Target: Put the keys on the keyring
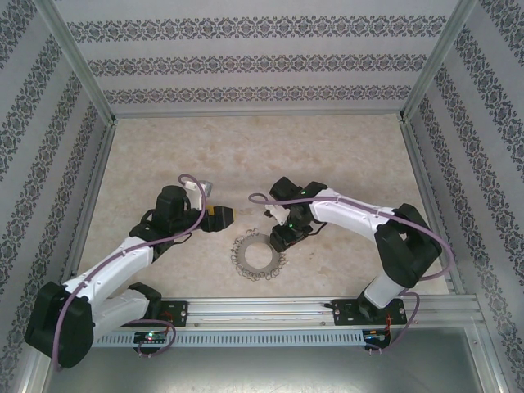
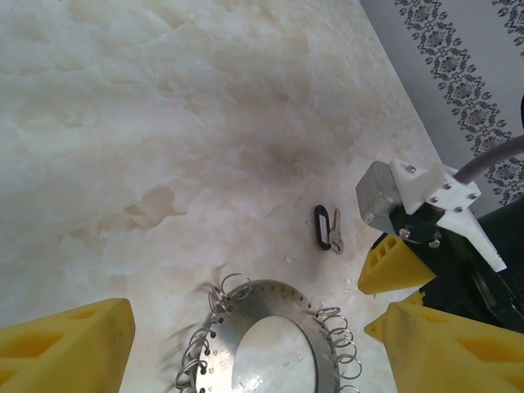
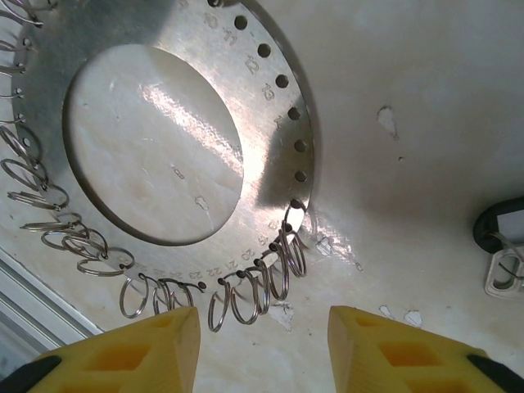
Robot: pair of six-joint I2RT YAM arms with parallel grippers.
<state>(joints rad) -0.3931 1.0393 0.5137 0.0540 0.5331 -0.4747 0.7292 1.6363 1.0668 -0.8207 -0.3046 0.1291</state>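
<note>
The keyring (image 1: 246,260) lies flat on the table between the two arms, a grey metal ring fringed with wire loops. The key (image 2: 335,235), short and silver with a dark oval head, lies on the table just beyond it. My left gripper (image 2: 250,344) hovers open to the left of and beyond the keyring, its yellow fingers wide apart and empty. My right gripper (image 3: 264,327) is open too, at the keyring's (image 3: 270,106) edge with wire loops by its left finger. The key (image 3: 501,274) sits at that view's right edge. From above, the left gripper (image 1: 219,216) and right gripper (image 1: 282,239) flank the ring.
A yellow finger (image 2: 393,266) of the right gripper and its white camera mount (image 2: 434,192) stand close to the key. An aluminium rail (image 1: 270,309) runs along the table's near edge. Patterned walls (image 1: 262,65) enclose the marble-look table on three sides.
</note>
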